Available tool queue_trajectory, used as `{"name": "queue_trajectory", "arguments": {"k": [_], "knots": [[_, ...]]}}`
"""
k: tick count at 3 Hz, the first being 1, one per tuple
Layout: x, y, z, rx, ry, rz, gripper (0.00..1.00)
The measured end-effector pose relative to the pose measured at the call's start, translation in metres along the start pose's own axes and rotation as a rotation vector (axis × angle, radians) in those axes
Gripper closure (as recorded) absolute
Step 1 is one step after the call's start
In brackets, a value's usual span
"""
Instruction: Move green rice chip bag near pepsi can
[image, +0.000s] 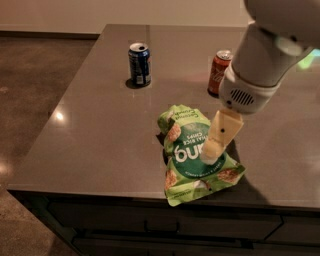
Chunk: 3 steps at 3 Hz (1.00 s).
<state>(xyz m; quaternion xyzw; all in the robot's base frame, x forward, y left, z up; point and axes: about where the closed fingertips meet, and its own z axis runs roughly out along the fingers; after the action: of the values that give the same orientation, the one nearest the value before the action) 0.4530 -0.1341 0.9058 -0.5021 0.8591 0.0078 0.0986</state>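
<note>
The green rice chip bag (192, 152) lies flat on the dark grey table (100, 130) near its front edge, crinkled, with white "dang" lettering. The pepsi can (139, 64) stands upright at the back left, well apart from the bag. My gripper (214, 150) hangs from the white arm at the upper right, and its cream tip is over the right middle of the bag, hiding part of the lettering. It does not touch the bag.
An orange-red soda can (220, 72) stands at the back, right of the pepsi can and partly behind my arm. The table's front edge (150, 197) runs just below the bag, with dark cabinet drawers under it. Brown floor lies to the left.
</note>
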Motion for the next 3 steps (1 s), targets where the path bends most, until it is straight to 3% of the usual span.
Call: {"name": "queue_trajectory", "arguments": {"k": [2,3], "knots": [[-0.018,0.013,0.028,-0.049,-0.015,0.080,0.00],[-0.019,0.010,0.036,-0.058,-0.023,0.143,0.19]]}}
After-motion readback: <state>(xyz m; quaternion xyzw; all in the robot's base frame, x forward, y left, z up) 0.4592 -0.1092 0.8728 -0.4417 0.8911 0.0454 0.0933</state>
